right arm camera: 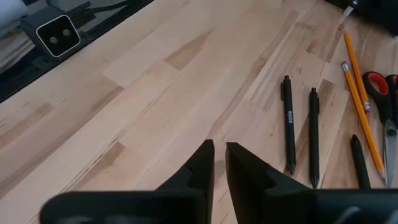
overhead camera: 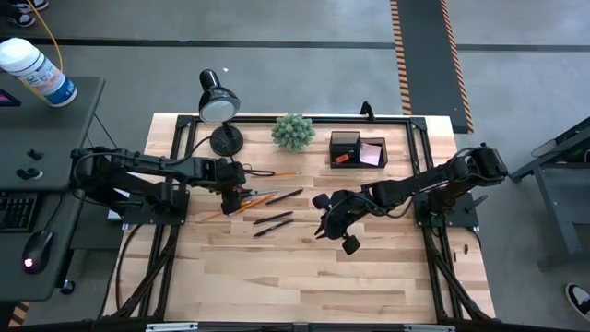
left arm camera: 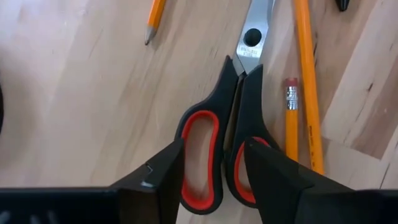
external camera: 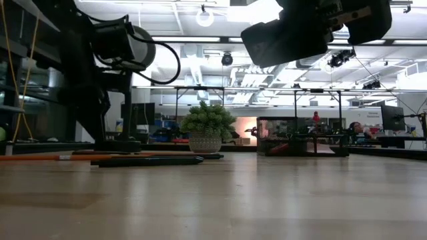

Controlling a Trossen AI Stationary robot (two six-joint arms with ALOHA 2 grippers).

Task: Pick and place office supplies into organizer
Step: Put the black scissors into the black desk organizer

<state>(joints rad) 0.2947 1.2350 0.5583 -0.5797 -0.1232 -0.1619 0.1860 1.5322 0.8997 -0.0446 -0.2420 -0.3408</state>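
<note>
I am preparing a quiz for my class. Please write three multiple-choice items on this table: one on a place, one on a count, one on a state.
1. Where stands the small black boxy organizer?
A) beside the green plant ball
B) between the arms
C) off the table
2. How many black pens lie on the wooden table?
A) one
B) three
C) six
3. The left gripper is
A) shut in mid-air
B) open over the red-and-black scissors
C) closed on a pen

Answers: A, the high view shows them side by side; B, the right wrist view shows three; B, its fingers stand apart over the handles.
</note>
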